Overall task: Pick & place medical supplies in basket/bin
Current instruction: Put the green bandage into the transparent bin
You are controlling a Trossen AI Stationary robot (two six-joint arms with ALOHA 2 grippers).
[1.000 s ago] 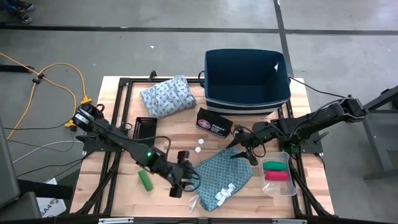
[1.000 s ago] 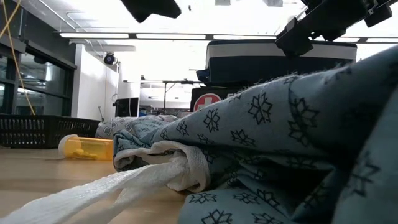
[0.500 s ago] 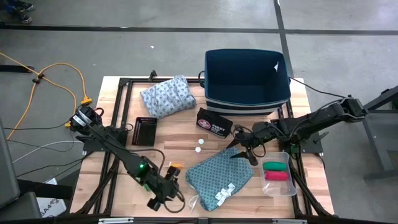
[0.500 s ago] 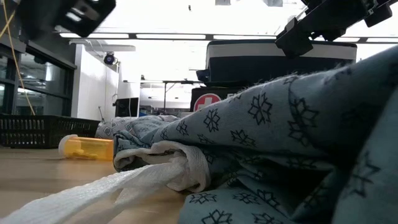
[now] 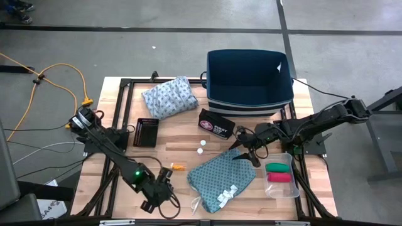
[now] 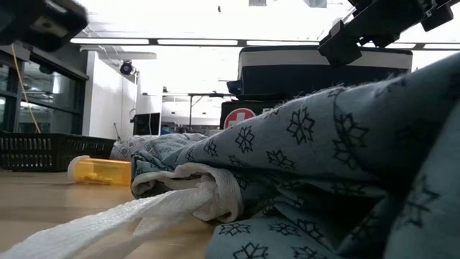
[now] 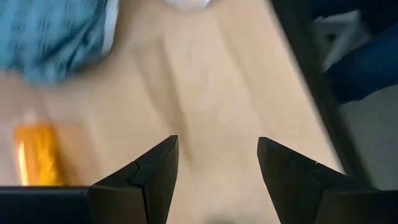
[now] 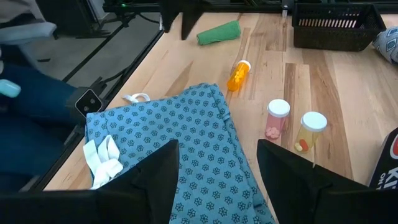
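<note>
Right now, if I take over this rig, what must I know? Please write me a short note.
Left gripper: open, empty, low over the table's front left.
Right gripper: open, empty, over the teal cloth.
Pale cloth lies beside the blue bin. A red roll and a green roll sit in the clear tray. A second green roll and an orange vial lie on the table.
Done: nothing shows in the bin.
Left: everything.

From straight overhead we see the whole table [image 5: 188, 157]. A table-level camera sits pressed close against the teal cloth [image 6: 323, 158], facing twelve o'clock. The left wrist camera looks down closely past its own fingers, the right one slantwise across the table past its own; both share the orange bottle [image 8: 237, 75] with the overhead view.
</note>
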